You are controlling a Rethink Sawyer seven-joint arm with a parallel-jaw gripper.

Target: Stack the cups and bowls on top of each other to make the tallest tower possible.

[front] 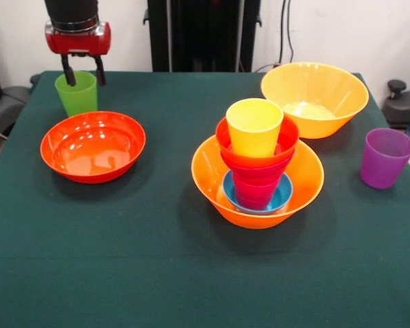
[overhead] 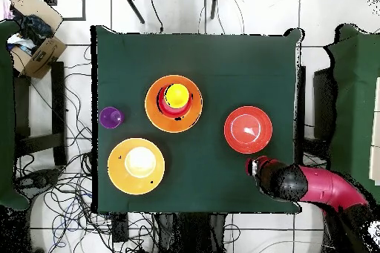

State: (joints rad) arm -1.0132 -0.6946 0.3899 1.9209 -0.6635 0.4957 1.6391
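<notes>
The tower (front: 257, 181) rises from a large orange bowl: a small blue bowl (front: 281, 198), crimson-pink and magenta pieces (front: 254, 186), a small red-orange bowl (front: 287, 140) and the yellow cup (front: 254, 126) on top. It also shows in the overhead view (overhead: 174, 103). The green cup (front: 76, 96) stands upright at the far left. My gripper (front: 84, 80) hangs over it, open, its fingers (front: 69, 72) spread at the cup's rim. In the overhead view the gripper (overhead: 256, 167) hides the green cup. The purple cup (front: 386, 157) stands alone at the right.
A second large orange bowl (front: 314, 96) sits empty behind the tower. A wide shallow red-orange bowl (front: 93, 145) lies just in front of the green cup. The robot's black pedestal (front: 203, 34) stands at the far edge.
</notes>
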